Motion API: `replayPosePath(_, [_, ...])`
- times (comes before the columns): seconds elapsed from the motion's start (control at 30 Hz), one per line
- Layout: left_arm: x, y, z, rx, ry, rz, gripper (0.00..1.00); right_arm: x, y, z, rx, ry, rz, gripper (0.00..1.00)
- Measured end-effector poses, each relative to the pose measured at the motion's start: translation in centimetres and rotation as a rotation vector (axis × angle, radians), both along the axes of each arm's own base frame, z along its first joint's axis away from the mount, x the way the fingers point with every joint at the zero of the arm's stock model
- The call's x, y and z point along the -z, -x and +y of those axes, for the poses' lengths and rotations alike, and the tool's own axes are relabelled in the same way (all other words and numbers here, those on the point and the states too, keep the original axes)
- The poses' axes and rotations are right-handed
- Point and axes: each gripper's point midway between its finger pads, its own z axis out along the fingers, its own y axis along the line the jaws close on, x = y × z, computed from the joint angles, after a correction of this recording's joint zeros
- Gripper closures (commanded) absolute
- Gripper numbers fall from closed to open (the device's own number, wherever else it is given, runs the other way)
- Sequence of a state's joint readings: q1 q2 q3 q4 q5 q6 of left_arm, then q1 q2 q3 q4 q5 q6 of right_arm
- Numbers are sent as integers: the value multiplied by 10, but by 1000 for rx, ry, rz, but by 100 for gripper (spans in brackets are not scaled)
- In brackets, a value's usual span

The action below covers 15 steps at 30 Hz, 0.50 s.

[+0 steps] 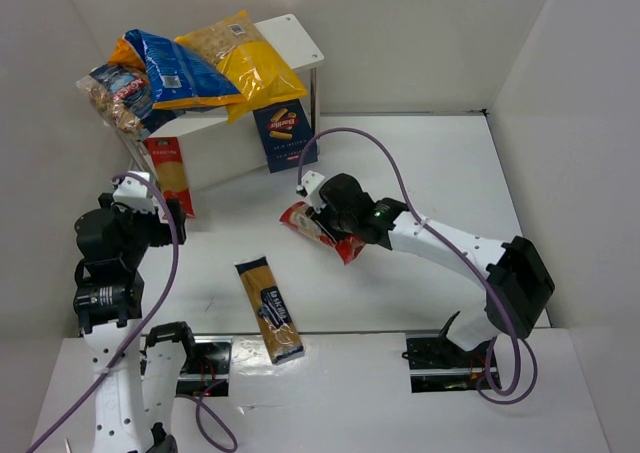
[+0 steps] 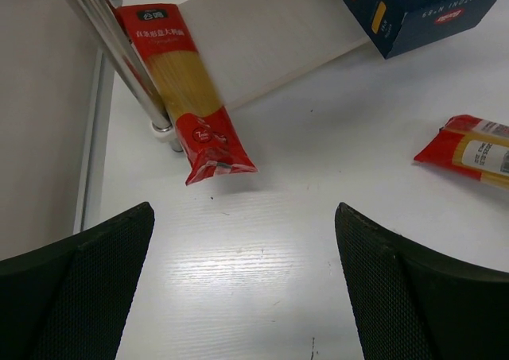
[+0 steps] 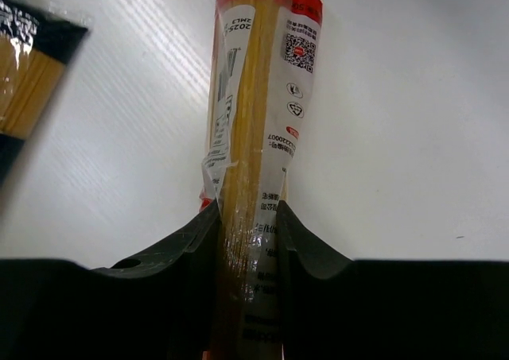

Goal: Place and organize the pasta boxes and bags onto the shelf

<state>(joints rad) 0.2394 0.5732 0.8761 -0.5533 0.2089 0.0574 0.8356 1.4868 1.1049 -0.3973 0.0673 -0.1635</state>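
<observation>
My right gripper (image 1: pixel 330 228) is shut on a red-edged spaghetti packet (image 1: pixel 312 228), which fills the right wrist view (image 3: pixel 258 137) between the fingers. My left gripper (image 1: pixel 160 208) is open and empty, near a second red-edged spaghetti packet (image 1: pixel 170 176) that leans by the shelf leg (image 2: pixel 119 54); it also shows in the left wrist view (image 2: pixel 187 98). A clear spaghetti packet with a dark label (image 1: pixel 268 308) lies on the table. A dark blue pasta box (image 1: pixel 285 133) stands under the white shelf (image 1: pixel 298 38). Yellow (image 1: pixel 245 63), blue (image 1: pixel 180 70) and clear (image 1: pixel 118 95) bags lie on top.
White walls enclose the table at the back, left and right. The shelf's thin metal legs (image 1: pixel 315 103) stand beside the blue box (image 2: pixel 421 14). The held red packet's end shows at the right of the left wrist view (image 2: pixel 469 149).
</observation>
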Motion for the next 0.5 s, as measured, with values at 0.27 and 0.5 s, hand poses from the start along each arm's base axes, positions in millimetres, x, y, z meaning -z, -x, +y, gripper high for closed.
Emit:
replayPosePath(0.27, [1,4,8,-38,-2,-8,0,-18,-12,12,36,-52,-72,100])
replayPosePath(0.5, [-2,7,13,-61,-6,-23,0,-44,-3,45,-6,-91,-135,100])
